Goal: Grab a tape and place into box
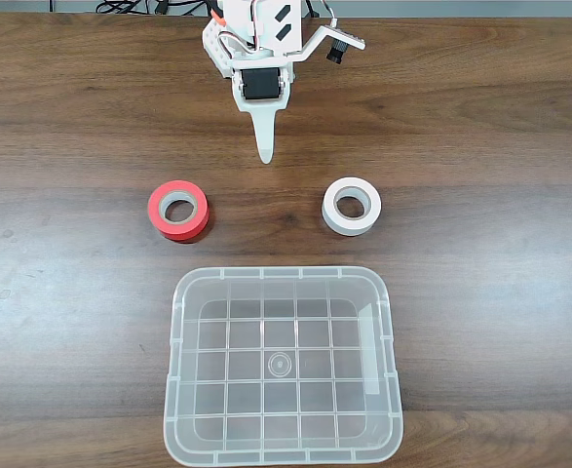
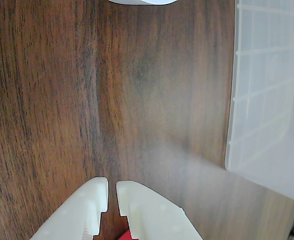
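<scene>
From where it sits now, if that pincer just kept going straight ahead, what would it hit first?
Likely bare table: the pincer points between the red-orange roll and the tape. Farther on comes the box, though height is unclear.

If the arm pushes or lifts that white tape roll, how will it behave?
The white tape roll lies flat on the table, so a push would probably slide it, not roll it. It looks small and hollow, likely light. Its rigid ring shape should hold firm in the pincer.

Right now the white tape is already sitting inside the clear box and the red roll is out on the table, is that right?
Not quite. In the fixed view the white tape sits on the table, outside the clear box and apart from its far rim. The red roll is out on the table, as you said.
</scene>
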{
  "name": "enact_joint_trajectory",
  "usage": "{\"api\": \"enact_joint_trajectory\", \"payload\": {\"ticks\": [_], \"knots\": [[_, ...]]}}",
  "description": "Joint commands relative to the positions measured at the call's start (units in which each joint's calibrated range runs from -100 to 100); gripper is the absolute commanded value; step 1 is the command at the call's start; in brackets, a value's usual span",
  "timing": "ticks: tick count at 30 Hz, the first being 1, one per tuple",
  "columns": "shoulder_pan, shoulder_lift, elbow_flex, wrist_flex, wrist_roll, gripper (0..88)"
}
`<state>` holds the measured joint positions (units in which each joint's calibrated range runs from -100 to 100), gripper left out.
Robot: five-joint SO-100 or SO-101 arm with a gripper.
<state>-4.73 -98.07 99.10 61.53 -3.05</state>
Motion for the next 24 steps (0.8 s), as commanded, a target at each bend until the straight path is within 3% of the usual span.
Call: {"api": "enact_joint_trajectory", "payload": {"ticks": [1, 24], "knots": [[-0.4, -0.8, 0.0, -1.5, -0.3, 1.4], [0.0, -0.8, 0.0, -1.6, -0.1, 1.4]]}}
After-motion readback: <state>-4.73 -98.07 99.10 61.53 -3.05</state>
